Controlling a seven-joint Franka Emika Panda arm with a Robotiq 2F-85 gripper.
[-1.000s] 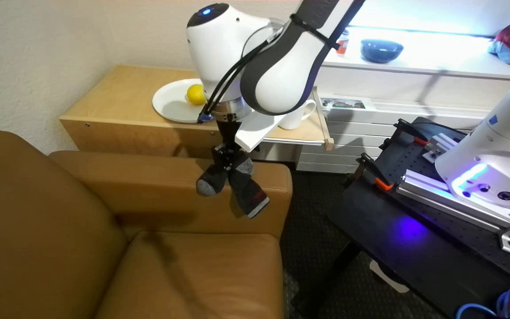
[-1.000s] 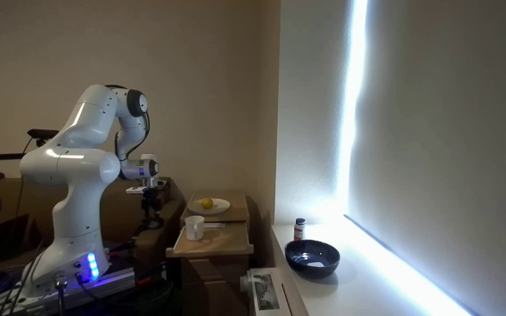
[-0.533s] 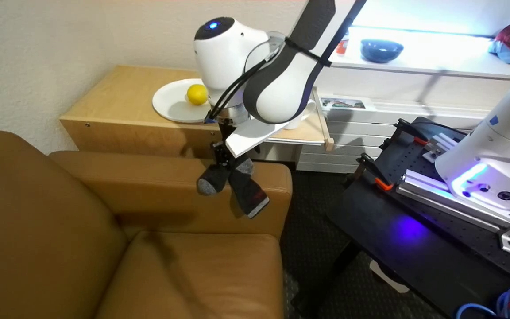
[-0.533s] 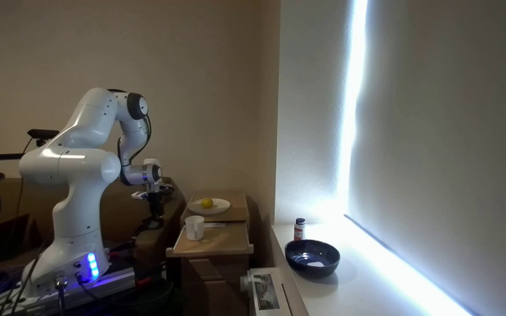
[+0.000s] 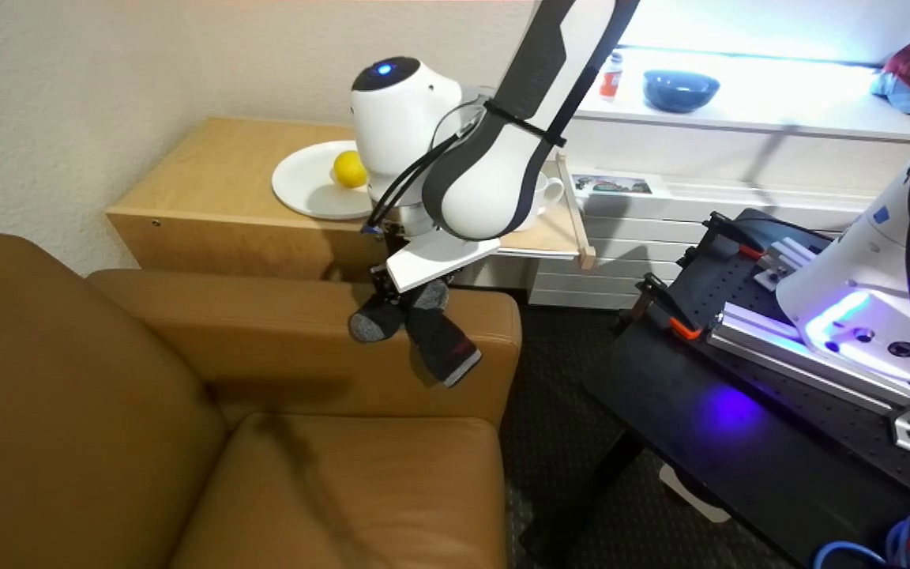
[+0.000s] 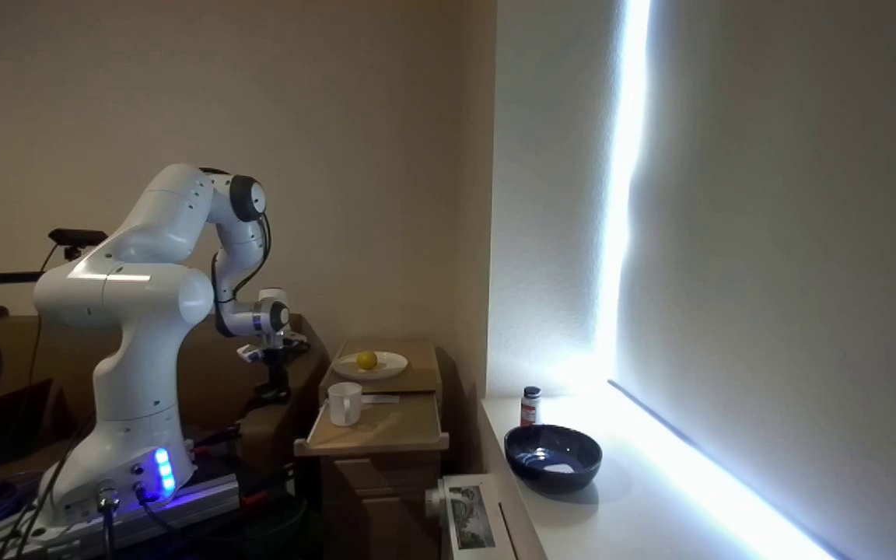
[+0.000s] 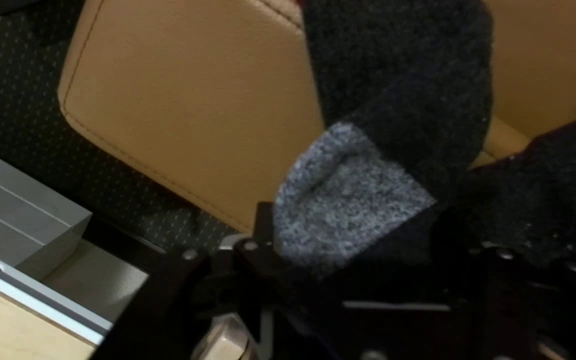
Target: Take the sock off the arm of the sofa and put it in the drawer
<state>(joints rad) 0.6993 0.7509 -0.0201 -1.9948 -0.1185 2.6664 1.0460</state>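
The dark grey-black sock (image 5: 441, 338) with paler grey patches lies over the tan sofa arm (image 5: 226, 304) near its front end. In an exterior view two parts of it spread downward from below my gripper (image 5: 415, 291). In the wrist view the sock (image 7: 398, 75) fills the area between and beyond my open gripper (image 7: 375, 225), its grey patch between the fingers. The left finger (image 7: 264, 220) shows beside the patch; the right one is dark and hard to see. The pulled-out shallow wooden drawer (image 6: 405, 428) stands beyond the sofa arm.
A white cup (image 6: 345, 404) stands on the drawer. A white plate (image 5: 309, 186) with a yellow lemon (image 5: 350, 169) is on the wooden cabinet top (image 5: 218, 158). A blue bowl (image 5: 680, 90) and a bottle (image 5: 611, 77) stand on the windowsill.
The hand has come down and tilted, the white plate on the wrist swinging down and left, while the finger area stays over the sock. The sock has shifted very slightly.
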